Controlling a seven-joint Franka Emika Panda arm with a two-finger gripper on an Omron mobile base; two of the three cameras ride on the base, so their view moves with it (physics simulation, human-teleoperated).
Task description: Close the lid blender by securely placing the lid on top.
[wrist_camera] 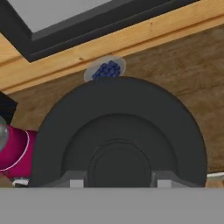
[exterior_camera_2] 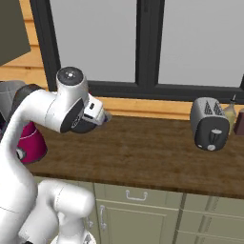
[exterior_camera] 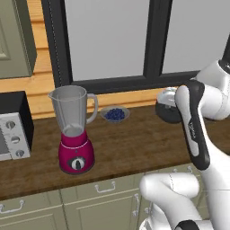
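you are in the carry step: the small round flat black lid (wrist_camera: pixel 118 135) sits right against the hand camera, and the two-finger gripper (wrist_camera: pixel 117 183) has its dark tips drawn in on the raised knob at the lid's middle, one tip on either side. the jaws are about half open and the lid is what they hold. in the left base view the lid (exterior_camera: pixel 168 110) shows as a dark disc behind the white forearm, above the brown wooden counter (exterior_camera: pixel 134 143) and well to the right of the jar.

the tall clear greyish blender on its rounded magenta base with the black dial (exterior_camera: pixel 74 130) stands upright on the left part of the counter, its rim open and bare. the shallow glass bowl of blueberries (exterior_camera: pixel 115 114) lies between the blender and the held lid, close to the back wall. the silver toaster oven (exterior_camera: pixel 13 130) stands just left of the blender, and a chrome two-slot toaster (exterior_camera_2: pixel 209 125) stands far off to the right.

so the lid is in hand but not yet over the jar. the next move, as i judge it, calls for you to carry the lid leftward, passing above the blueberry bowl, centre it over the jar's rim, keep it level, then lower it straight and press until it seats. watch the spout and side handle: an off-centre descent could catch the rim and tip the jar.
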